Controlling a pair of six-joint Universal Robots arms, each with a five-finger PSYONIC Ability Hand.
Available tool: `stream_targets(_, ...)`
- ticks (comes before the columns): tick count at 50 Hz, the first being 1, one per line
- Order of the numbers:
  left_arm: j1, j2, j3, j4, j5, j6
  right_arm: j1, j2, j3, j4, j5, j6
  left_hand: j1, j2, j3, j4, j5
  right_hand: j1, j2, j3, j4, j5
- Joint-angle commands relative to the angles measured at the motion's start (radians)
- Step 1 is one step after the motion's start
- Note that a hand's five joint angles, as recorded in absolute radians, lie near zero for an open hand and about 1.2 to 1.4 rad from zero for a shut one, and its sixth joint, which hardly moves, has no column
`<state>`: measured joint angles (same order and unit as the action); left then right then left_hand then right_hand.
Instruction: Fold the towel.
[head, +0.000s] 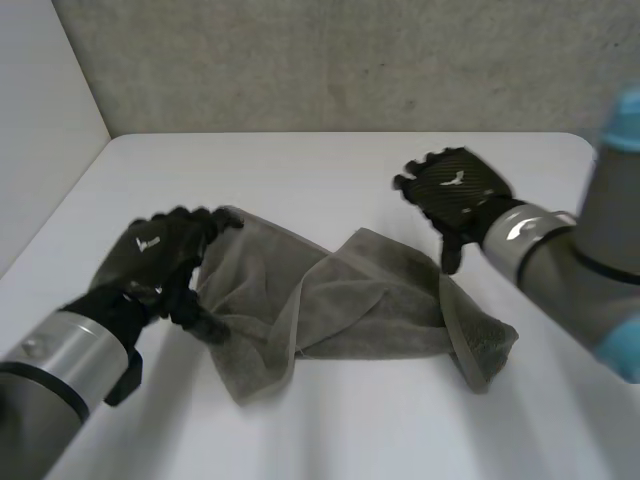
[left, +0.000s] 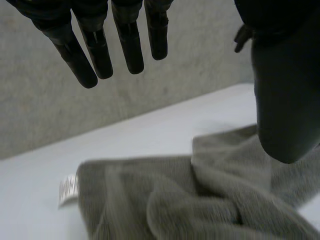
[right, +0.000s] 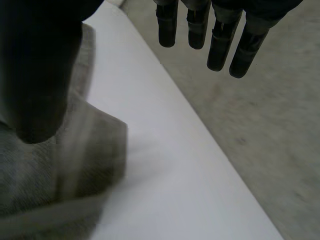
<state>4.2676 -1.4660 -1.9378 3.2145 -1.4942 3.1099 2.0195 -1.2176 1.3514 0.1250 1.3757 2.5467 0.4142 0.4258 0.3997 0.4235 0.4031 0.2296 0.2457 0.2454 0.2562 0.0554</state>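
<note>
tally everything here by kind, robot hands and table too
crumpled grey cloth towel: 1
black robot hands: 2, the left robot hand and the right robot hand
flat white table: 1
total: 4

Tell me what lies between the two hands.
In the head view, the crumpled grey towel lies between the left hand and the right hand; nothing else sits on that stretch.
</note>
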Motion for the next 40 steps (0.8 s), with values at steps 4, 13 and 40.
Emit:
stream_targets(4,-0.198,-0.191,0.02,0.007,-0.331,-0.019,0.067,0.245,-0.178,0.004,-0.052,0.009,-0.066,-0.077,-0.051,-0.075,-0.229,-0.055,-0.071,-0.071,-0.082,-0.055)
stream_targets(13,-0.31,-0.391,0.086,0.011,-0.488,-0.082,0.096,0.395,-0.238,0.007,-0.041,0.032,-0.083,-0.095,-0.069,-0.092,-0.247,0.061,0.045,0.045,0.034,0.06)
stream_targets(40,-0.235,-0.593,0.292,0.185,-0.635,-0.06,0.084,0.233,-0.005,0.011,0.085,0.007,0.61,0.598,0.624,0.6,0.446,1.167,1.151,1.151,1.14,1.166)
